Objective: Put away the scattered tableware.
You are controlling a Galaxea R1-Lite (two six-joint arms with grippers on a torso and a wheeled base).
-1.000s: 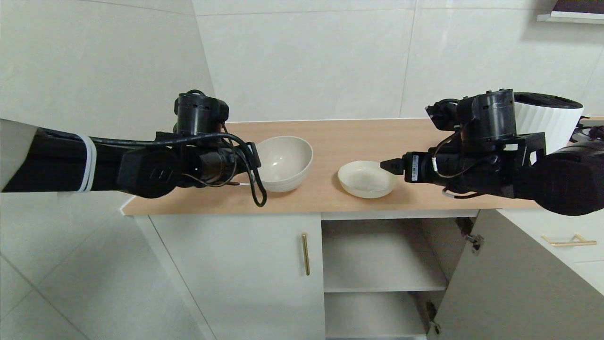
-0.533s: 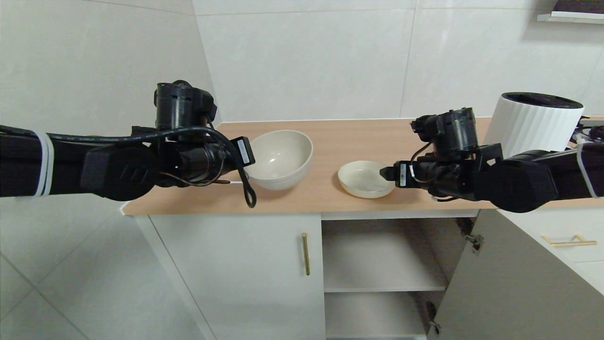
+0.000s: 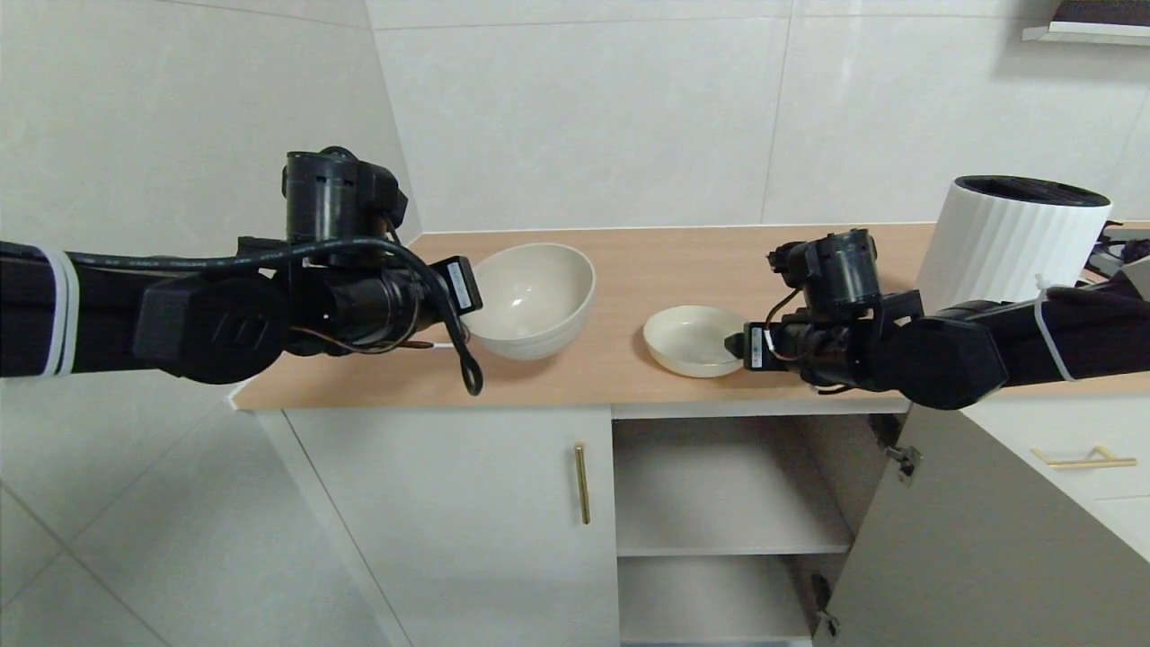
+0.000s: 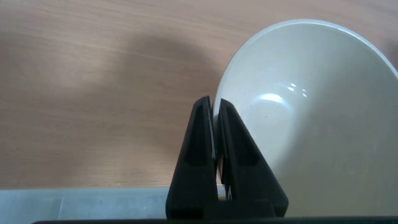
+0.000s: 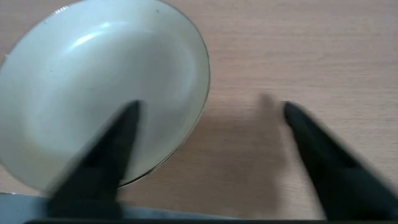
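A large white bowl (image 3: 536, 301) hangs tilted just over the wooden counter (image 3: 629, 261), near its left end. My left gripper (image 3: 465, 299) is shut on its near-left rim; in the left wrist view the fingers (image 4: 202, 124) pinch the rim of the bowl (image 4: 305, 124). A small shallow white dish (image 3: 690, 340) sits on the counter to the right of the bowl. My right gripper (image 3: 738, 343) stands open at the dish's right edge. In the right wrist view the gripper (image 5: 208, 115) straddles the rim, one finger over the dish (image 5: 93, 93), the other over bare wood.
A white ribbed cylinder (image 3: 1013, 235) stands on the counter at the right. Below the counter, the right cabinet is open, with bare shelves (image 3: 719, 490), and its door (image 3: 970, 539) is swung out to the right. The left cabinet door with a gold handle (image 3: 580, 483) is closed.
My left gripper has raised the large bowl slightly and tilted it, shifting left. My right arm has come down and settled at the small dish's right rim.
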